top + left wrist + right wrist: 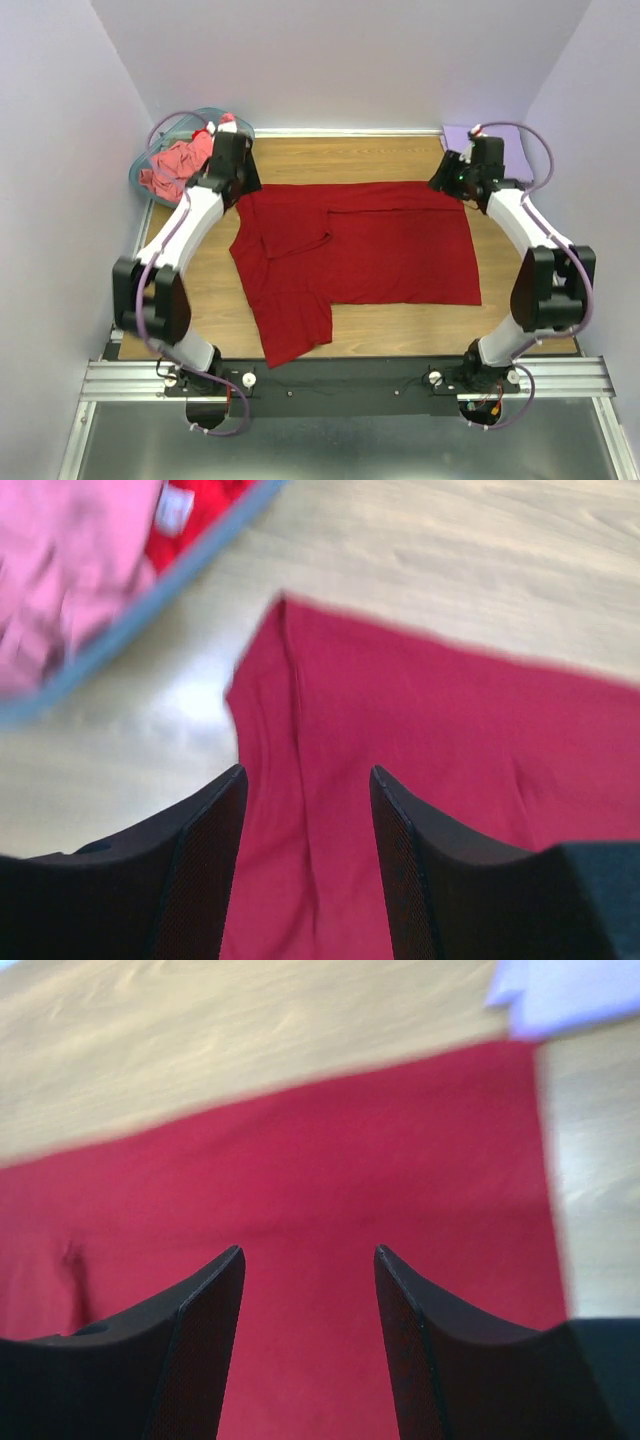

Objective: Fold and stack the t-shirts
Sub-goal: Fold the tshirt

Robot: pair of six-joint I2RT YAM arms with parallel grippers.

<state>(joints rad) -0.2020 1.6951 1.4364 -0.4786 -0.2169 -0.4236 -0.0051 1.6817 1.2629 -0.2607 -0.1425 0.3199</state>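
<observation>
Fingers (205,860) of the left gripper (305,780) and right gripper (308,1260) stand apart, holding nothing; they should probably pinch both far corners at once, lifting evenly; the dark red t-shirt (380,250) lies spread on the wooden table (400,160), its far edge under each gap.
</observation>
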